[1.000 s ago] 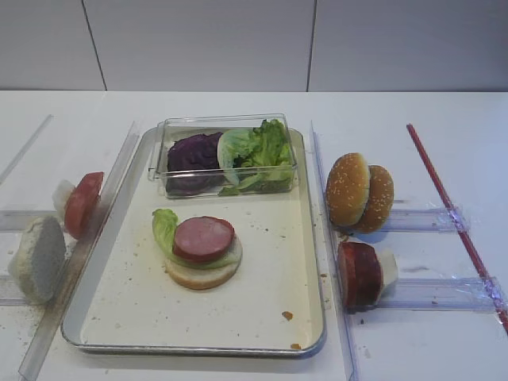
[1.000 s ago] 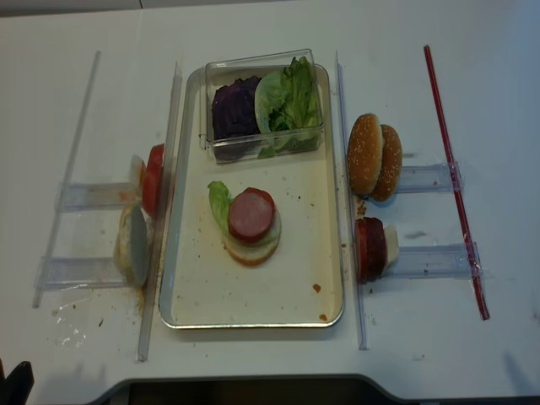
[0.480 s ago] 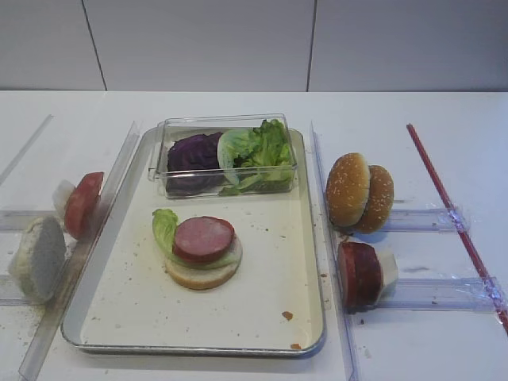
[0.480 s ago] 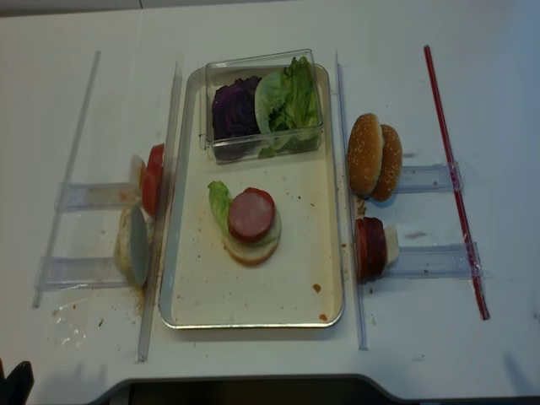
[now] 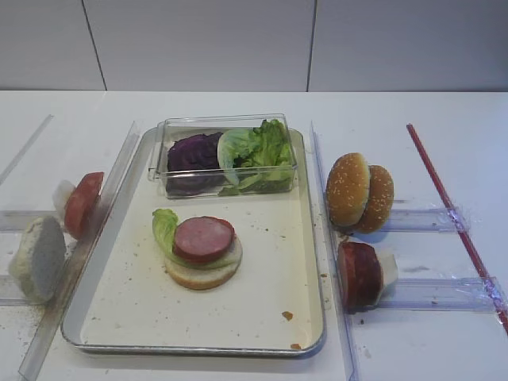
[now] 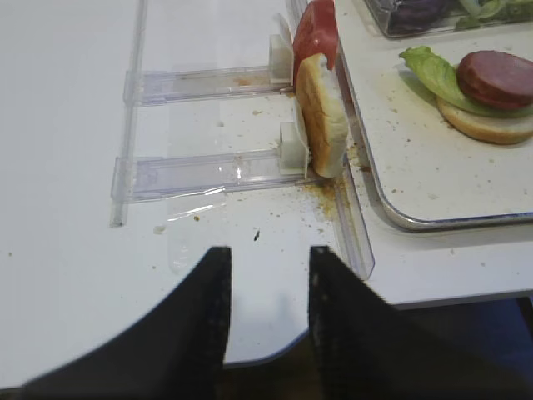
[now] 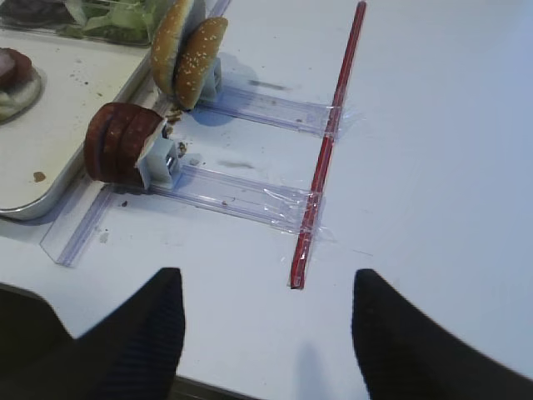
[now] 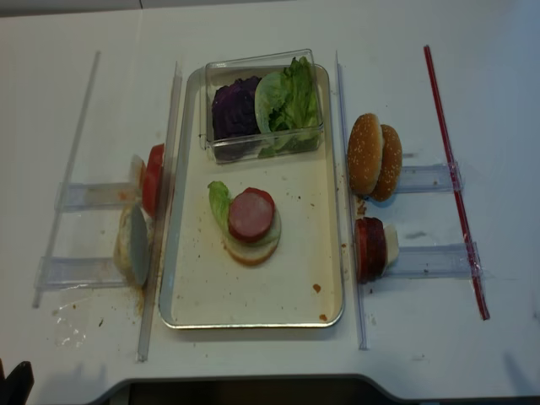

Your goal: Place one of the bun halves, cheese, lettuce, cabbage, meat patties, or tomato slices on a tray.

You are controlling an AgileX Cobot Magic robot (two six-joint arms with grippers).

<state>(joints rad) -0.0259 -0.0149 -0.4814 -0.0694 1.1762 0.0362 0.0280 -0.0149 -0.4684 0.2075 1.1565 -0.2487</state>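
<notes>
The silver tray [image 5: 262, 302] holds a stack: a pale bun half [image 5: 202, 274], a lettuce leaf [image 5: 164, 226] and a meat patty [image 5: 203, 238] on top. More lettuce [image 5: 258, 151] and purple cabbage [image 5: 193, 152] fill a clear box [image 5: 226, 123] at the tray's far end. Sesame bun halves [image 5: 359, 193] and upright meat patties [image 5: 359, 274] stand in racks to the right. A tomato slice [image 5: 82, 204] and a pale bun half [image 5: 37, 258] stand to the left. Cheese is out of view. My right gripper [image 7: 266, 272] and left gripper [image 6: 269, 250] hang open and empty over the table's front edge.
Long clear plastic rails [image 5: 329, 262] run along both sides of the tray, with cross racks [image 6: 208, 167] taped to the table. A red strip [image 5: 456, 218] lies at the far right. Crumbs speckle the tray floor and the table by the left rack.
</notes>
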